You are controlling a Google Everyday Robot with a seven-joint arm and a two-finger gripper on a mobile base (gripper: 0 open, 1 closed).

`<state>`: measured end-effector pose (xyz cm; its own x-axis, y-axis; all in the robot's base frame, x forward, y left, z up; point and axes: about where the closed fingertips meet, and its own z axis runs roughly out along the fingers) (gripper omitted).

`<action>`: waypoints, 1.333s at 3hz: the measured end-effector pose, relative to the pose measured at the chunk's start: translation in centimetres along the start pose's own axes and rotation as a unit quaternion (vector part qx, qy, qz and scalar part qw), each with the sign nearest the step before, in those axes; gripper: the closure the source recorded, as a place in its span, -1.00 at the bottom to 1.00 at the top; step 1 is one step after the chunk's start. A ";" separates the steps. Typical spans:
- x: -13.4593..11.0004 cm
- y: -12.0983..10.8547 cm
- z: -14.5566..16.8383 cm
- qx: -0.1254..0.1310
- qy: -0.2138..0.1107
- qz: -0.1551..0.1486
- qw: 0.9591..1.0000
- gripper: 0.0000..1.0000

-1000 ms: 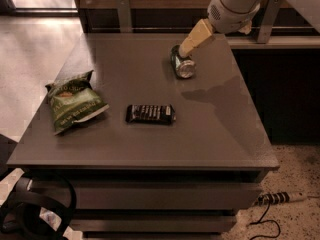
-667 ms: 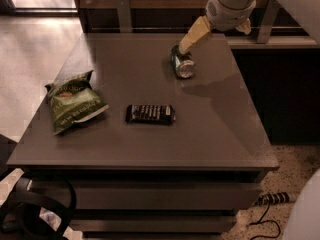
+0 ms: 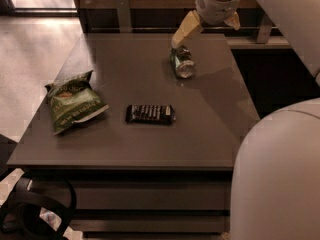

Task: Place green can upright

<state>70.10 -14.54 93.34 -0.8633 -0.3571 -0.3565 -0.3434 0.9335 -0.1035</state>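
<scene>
The green can (image 3: 182, 64) lies on its side at the far right of the dark table (image 3: 210, 124), with a shiny silver end turned toward the camera. My gripper (image 3: 180, 39) hangs just above and behind the can, its tan tip at the can's far end. I cannot tell whether it touches the can. The white arm runs up and out of the top of the view.
A crinkled green chip bag (image 3: 72, 104) lies at the table's left edge. A dark candy bar (image 3: 150, 114) lies near the middle. My white arm body (image 3: 280, 179) fills the lower right. A railing and shelf stand behind the table.
The gripper has moved slightly left toward the can's far end. The can still lies on its side. More of the white arm now fills the lower right.
</scene>
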 end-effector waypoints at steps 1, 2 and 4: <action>-1.2 1.8 2.2 -0.020 0.016 -0.011 1.000 -1.00; -1.9 2.9 4.1 -0.035 0.029 -0.016 0.999 -1.00; -2.2 3.4 7.4 -0.058 0.056 -0.011 0.997 -1.00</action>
<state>73.58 -10.31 86.94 -0.8890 -0.3846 -0.2484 -0.3971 0.9178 0.0004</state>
